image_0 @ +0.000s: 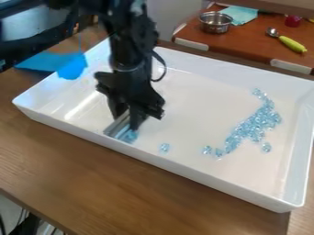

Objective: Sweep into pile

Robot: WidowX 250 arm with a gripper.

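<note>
Nearest the camera, our wooden bench [122, 183] carries the white tray [178, 165]. Low inside its near long edge, toward the left corner, the gripper [127, 117] has its jaws narrowed on a grey sweeping tool [116, 125]. If we tilt or lift the tool, beads may slip beneath it; if we push too fast, they may scatter. Pressing along the wall could trap some there or nudge the tray. The main spread of pale-blue beads [255, 124] lies outside the jaws, well apart, near the right short edge. One loose bead clump [164, 147] sits between, nearer the jaws, and what look like more beads [129, 136] lie just below them, against the tool.
</note>
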